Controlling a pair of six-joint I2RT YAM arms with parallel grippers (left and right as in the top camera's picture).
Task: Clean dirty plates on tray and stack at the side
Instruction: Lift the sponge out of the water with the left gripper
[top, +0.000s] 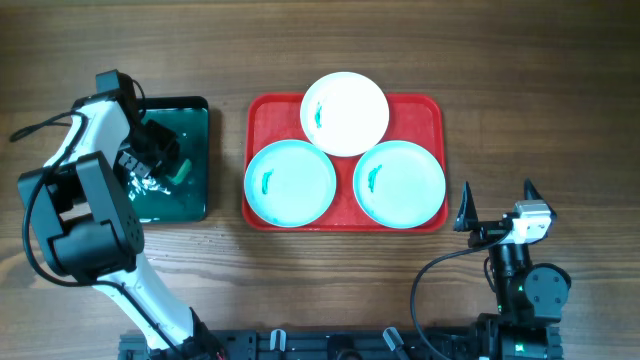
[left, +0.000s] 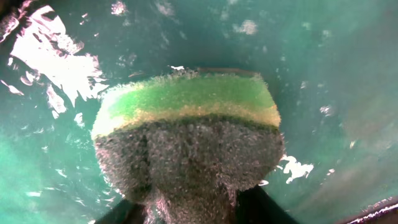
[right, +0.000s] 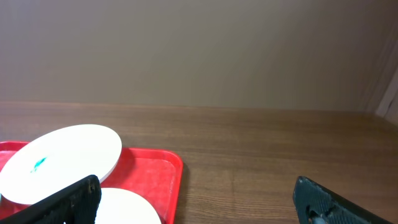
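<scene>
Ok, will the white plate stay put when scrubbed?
Probably not. The white plate seems perched over the tray rim and both aqua plates, so it may rock or tip. It looks stiff and glossy, so sideways strokes could slide it.

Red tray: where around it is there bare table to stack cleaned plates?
Widest bare wood lies right of the red tray, ahead of the right gripper. A narrow strip separates it from the green tray. The tray itself is crowded with three plates.
</scene>
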